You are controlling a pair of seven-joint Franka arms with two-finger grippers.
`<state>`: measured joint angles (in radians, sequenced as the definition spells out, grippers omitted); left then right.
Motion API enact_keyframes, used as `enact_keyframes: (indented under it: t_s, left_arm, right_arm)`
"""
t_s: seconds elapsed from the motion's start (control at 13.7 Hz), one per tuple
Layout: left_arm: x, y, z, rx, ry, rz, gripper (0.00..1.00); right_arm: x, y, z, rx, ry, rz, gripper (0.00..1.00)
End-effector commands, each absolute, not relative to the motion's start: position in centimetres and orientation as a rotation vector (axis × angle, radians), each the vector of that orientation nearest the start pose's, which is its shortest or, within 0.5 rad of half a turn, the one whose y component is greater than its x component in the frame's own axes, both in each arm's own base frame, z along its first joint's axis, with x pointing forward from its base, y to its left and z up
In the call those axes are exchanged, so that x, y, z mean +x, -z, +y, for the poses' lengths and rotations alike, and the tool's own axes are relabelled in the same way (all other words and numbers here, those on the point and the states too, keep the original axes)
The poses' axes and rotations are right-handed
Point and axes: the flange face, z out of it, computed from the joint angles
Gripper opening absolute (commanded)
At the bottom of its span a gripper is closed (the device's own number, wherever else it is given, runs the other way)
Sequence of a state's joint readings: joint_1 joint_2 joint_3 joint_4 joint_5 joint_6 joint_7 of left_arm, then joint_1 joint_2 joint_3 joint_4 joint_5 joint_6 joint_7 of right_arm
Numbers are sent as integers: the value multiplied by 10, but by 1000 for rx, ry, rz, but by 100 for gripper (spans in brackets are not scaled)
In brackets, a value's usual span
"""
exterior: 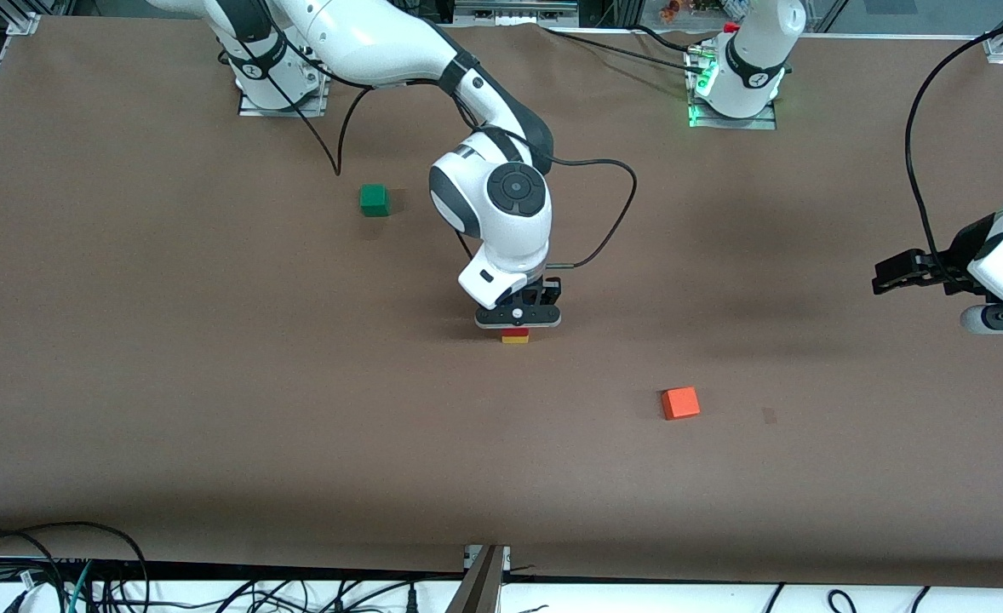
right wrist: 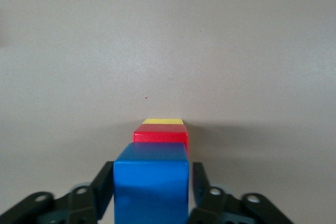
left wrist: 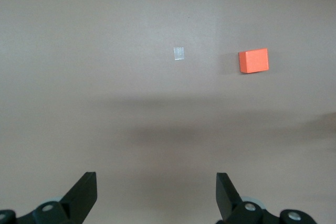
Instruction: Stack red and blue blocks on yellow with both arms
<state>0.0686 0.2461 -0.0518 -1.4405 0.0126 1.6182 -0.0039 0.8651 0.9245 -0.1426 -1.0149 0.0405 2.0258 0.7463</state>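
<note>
The right arm reaches down over mid-table, its right gripper point(exterior: 518, 322) pointing straight down (fingers slightly parted). The left arm waits at its table end, left gripper point(exterior: 885, 279) spread wide.

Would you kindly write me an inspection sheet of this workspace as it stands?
Surface: brown table, small pale mark.
Job's things: blue block on red block on yellow block.
Clutter: green cube; orange cube nearer the camera.
Grippers: right gripper over the stack, fingers slightly off the blue block's sides; left gripper open, waiting above bare table.
Cables: black cables trailing from both arms, more below the table's edge.
Surroundings: metal framing at the edge.
</note>
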Motion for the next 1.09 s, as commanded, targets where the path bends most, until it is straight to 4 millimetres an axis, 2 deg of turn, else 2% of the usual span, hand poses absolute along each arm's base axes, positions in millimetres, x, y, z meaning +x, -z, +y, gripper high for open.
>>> enact_keyframes:
  t_s: [0.0,0.15,0.22,0.29,0.36,0.51,0.58,0.66,0.73,0.88,1.02]
  left_arm:
    - [631,-550,16,-3161,-94,-39,100]
    - [631,-550,17,-3161,-94,-32,100]
    - [631,-550,17,-3161,-94,-37,100]
    - [631,-550,16,-3163,-94,-35,100]
    - [631,-550,14,-3162,-96,-34,100]
    - [631,-550,10,-3161,-96,-27,100]
    - [631,-550,12,-3162,-94,-30,100]
    - [631,-550,12,-3162,-94,-30,100]
    - [631,-550,12,-3163,-94,-30,100]
    - [631,-550,14,-3162,-94,-30,100]
    - [631,-550,13,-3163,-94,-30,100]
  right_arm:
    - [565,-304,554,-3134,230,-16,100]
    - [569,-314,550,-3132,233,0,100]
    - [571,-329,546,-3123,242,7,100]
    - [581,-348,533,-3110,246,45,100]
    - [588,-373,521,-3098,251,72,100]
    - [597,-436,490,-3076,267,129,100]
    - [605,-460,468,-3074,260,172,100]
    - [616,-486,434,-3064,224,238,100]
    - [634,-500,388,-3054,149,314,100]
    - [659,-524,309,-3003,46,422,100]
    - [670,-541,245,-2950,-39,453,100]
